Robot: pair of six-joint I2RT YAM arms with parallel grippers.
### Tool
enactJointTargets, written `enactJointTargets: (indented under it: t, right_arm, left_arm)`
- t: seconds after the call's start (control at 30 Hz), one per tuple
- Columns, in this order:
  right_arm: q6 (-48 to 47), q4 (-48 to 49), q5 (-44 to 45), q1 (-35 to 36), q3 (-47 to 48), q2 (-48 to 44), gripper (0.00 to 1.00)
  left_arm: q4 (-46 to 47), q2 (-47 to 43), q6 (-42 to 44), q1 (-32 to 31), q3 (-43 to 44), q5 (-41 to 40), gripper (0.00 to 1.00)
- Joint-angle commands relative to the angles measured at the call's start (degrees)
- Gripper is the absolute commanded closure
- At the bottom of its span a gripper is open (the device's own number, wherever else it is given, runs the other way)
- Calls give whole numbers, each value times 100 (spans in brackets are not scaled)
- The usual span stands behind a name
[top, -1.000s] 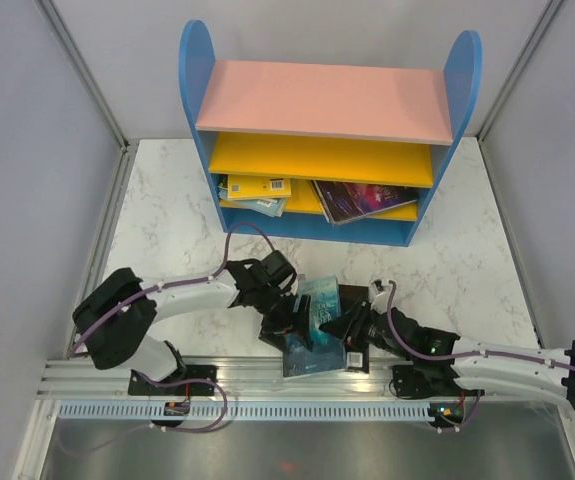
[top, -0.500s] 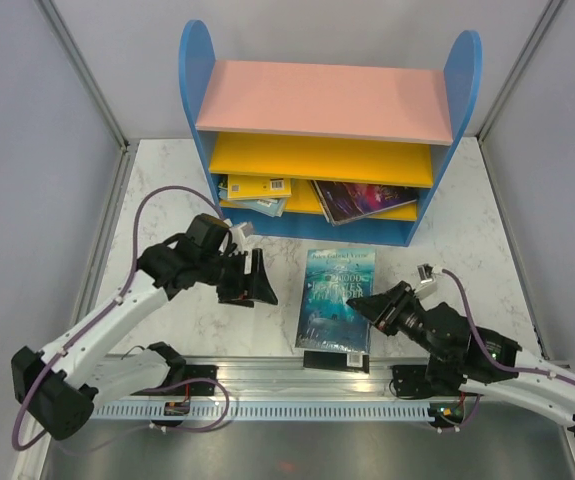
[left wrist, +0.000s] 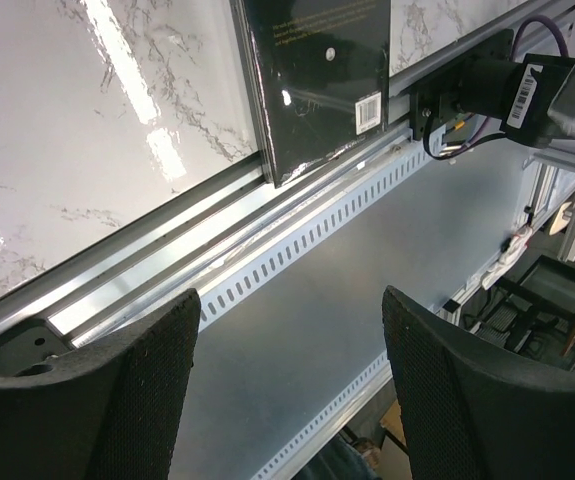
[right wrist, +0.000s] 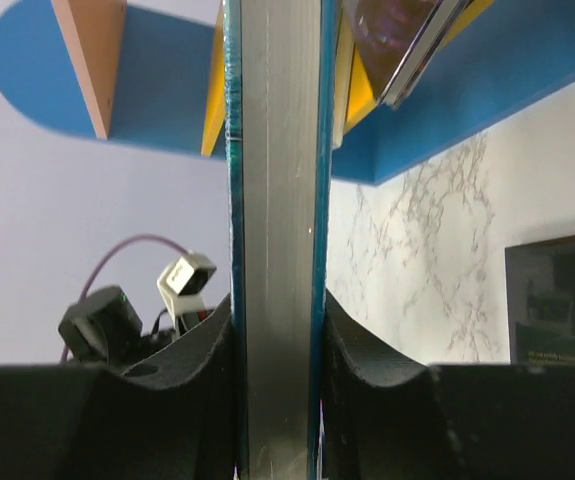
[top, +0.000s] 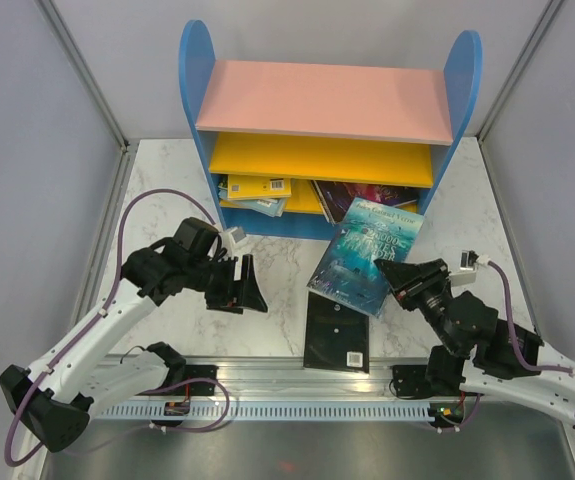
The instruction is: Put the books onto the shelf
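Before shelf (top: 195, 110), right gripper (top: 384, 270) clamps teal book (top: 363, 250)

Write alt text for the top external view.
The right gripper holds a teal ocean-cover paperback raised in front of the blue-sided, pink-topped shelf. A black paperback lies flat on the white marble table, and the open left gripper hovers empty left of it.

Top cam overhead. L wrist: near rail (left wrist: 217, 260), black book (left wrist: 317, 80). R wrist: shelf (right wrist: 157, 90), same book.

I can't make out any wording: the title on the teal book (top: 365, 255) is too small, and the black book (top: 336, 336) shows only a barcode sticker (left wrist: 369, 112).
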Motion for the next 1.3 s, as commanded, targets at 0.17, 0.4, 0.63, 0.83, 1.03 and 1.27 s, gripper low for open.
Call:
enactJointTargets:
  t: [0.17, 0.4, 0.63, 0.83, 1.03, 1.27]
  right_arm:
    - [691, 1148, 1254, -1, 54, 6, 100]
    - [1200, 1728, 1888, -1, -534, 15, 100]
    - [938, 3142, 2099, -1, -1114, 226, 100]
    - [436, 4146, 2337, -44, -1352, 199, 100]
    - [620, 4849, 2101, -508, -1502, 909, 100]
    - [814, 5753, 694, -1951, -1362, 1825, 100]
  left_arm:
    - [-112, -95, 220, 38, 191, -22, 23]
    - [-112, -183, 168, 38, 77, 5, 23]
    - [-147, -394, 97, 38, -29, 14, 23]
    - [-261, -631, 45, 38, -178, 5, 23]
    - [-402, -806, 27, 38, -213, -13, 23]
    - [-700, -1087, -8, 38, -134, -48, 23]
